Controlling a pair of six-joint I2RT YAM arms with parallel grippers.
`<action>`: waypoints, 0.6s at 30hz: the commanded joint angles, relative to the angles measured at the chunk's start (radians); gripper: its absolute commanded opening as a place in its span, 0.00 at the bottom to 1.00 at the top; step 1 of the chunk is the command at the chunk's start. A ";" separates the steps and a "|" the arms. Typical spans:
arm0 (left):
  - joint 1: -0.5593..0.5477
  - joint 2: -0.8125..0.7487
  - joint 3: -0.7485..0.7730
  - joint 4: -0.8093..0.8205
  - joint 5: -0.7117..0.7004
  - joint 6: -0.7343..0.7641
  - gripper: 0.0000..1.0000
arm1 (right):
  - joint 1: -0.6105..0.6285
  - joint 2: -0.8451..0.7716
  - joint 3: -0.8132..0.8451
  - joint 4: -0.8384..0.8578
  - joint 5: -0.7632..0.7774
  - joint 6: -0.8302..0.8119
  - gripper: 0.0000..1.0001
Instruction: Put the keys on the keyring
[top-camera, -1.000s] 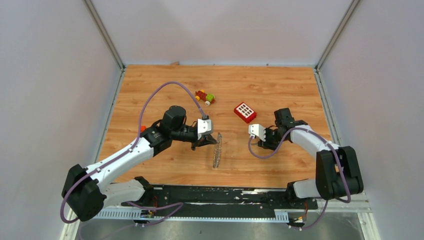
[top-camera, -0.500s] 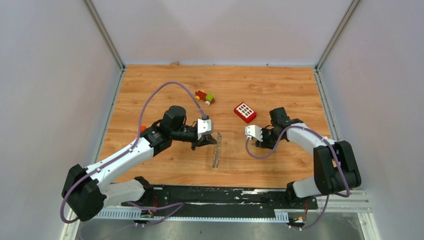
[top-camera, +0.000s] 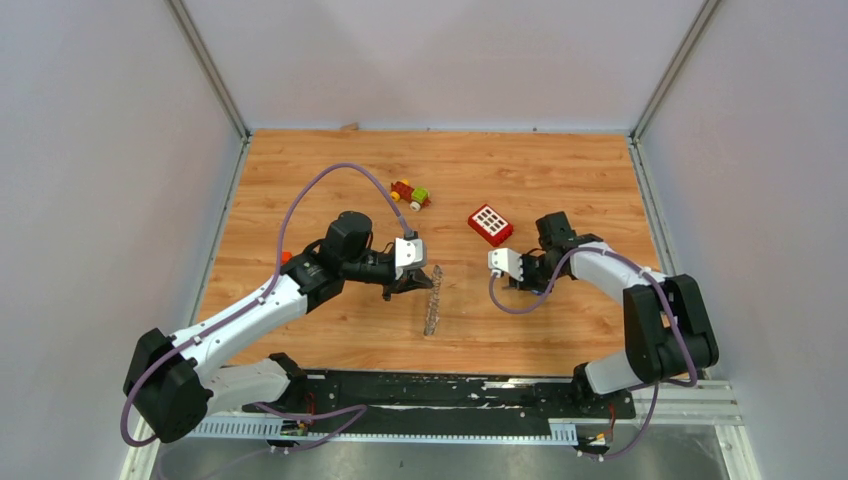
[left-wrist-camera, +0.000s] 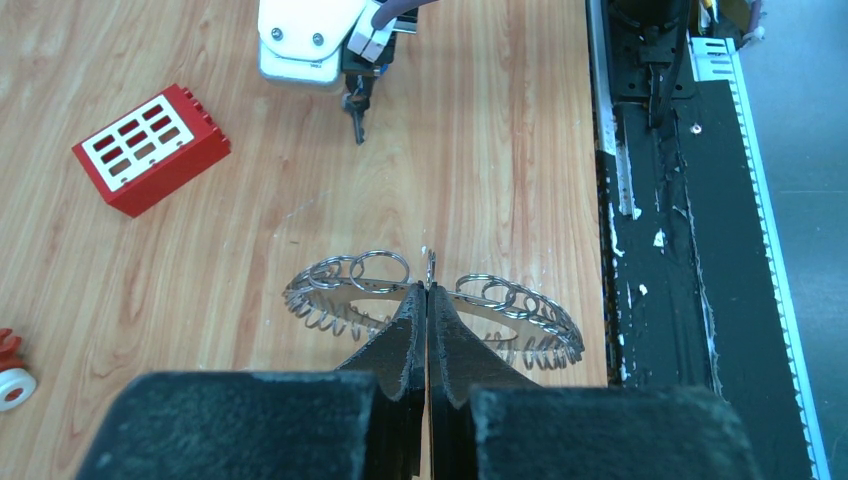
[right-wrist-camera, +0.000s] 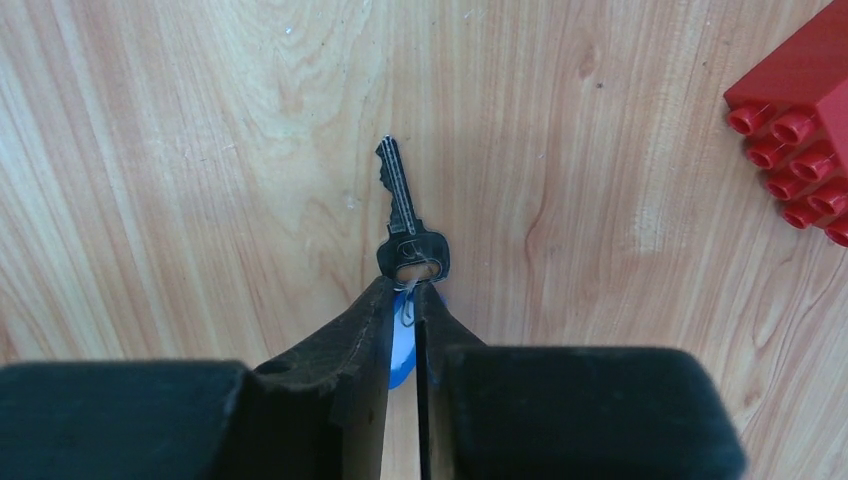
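1. Closest to the left wrist camera, the left gripper (left-wrist-camera: 427, 296) is clenched on the keyring (left-wrist-camera: 345, 290), pinching its rim mid-span. The ring spreads left to right across the lower frame, and its fringe of silver loops is plain to see.
2. From above we see the keyring only edge-on. It is a thin grey strip at frame centre, with its long axis running nearly up and down.
3. Only the right wrist view shows us the right gripper (right-wrist-camera: 410, 296) grasping the blue piece (right-wrist-camera: 402, 350). The dark key (right-wrist-camera: 400, 195) sits just past the fingertips, its blade pointing to the frame top and leaning slightly left.
4. Farther off in the left wrist view, that key points down the frame toward the keyring, and the red block (left-wrist-camera: 150, 150) lies at upper left.
5. Farthest away, seen from above, is the small red-yellow-green toy (top-camera: 410, 194).
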 joint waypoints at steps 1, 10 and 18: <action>-0.003 0.000 0.036 0.025 0.020 0.013 0.00 | 0.005 0.025 0.034 -0.020 0.009 -0.011 0.13; -0.003 -0.006 0.035 0.025 0.024 0.013 0.00 | 0.001 0.058 0.088 -0.069 -0.019 0.002 0.05; -0.003 -0.007 0.036 0.025 0.029 0.012 0.00 | -0.027 0.086 0.164 -0.179 -0.094 0.003 0.04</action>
